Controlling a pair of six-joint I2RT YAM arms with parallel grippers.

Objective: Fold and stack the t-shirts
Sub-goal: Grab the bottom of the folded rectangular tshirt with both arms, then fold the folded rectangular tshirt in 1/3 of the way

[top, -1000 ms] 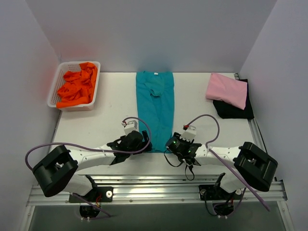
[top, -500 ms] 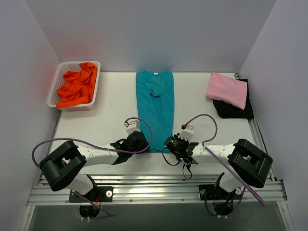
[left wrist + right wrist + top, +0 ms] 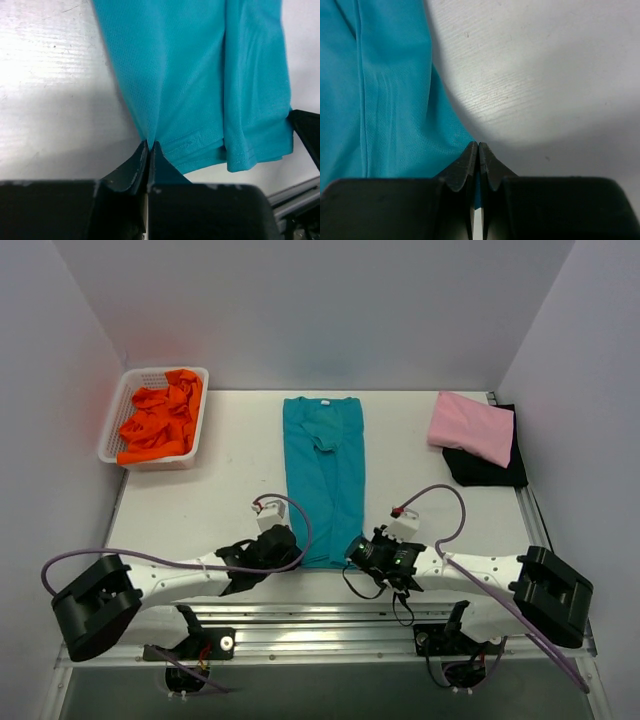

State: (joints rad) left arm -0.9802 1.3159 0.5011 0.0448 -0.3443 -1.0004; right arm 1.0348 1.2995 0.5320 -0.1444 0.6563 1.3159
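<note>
White tabletop (image 3: 220,490) is lying under both of my arms, with pale walls (image 3: 300,310) closing it in on three sides.

My left gripper (image 3: 150,145) is pinching shut on the near left corner of the teal t-shirt (image 3: 200,75). Its two dark fingers are pressing together with the hem caught between their tips. A crease is running up the cloth from that pinch, and a folded-over layer is showing along the shirt's other side.

My right gripper (image 3: 478,146) is clamping the near right corner the same way. Its fingertips are meeting on a thin point of teal fabric right at the table surface.

From above, both of my arms are reaching low and inward from their bases, one at each end of the near hem. The shirt is stretching away from my jaws as a long narrow strip down the middle of the table. It is lying flat, with its collar at the far end near the back wall.

Further out, a white mesh basket (image 3: 112,420) is sitting in the far left corner, holding crumpled orange t-shirts (image 3: 160,422). In the far right corner, well apart from my jaws, a folded pink t-shirt (image 3: 470,428) is resting on top of a black t-shirt (image 3: 490,472), covering part of it.
</note>
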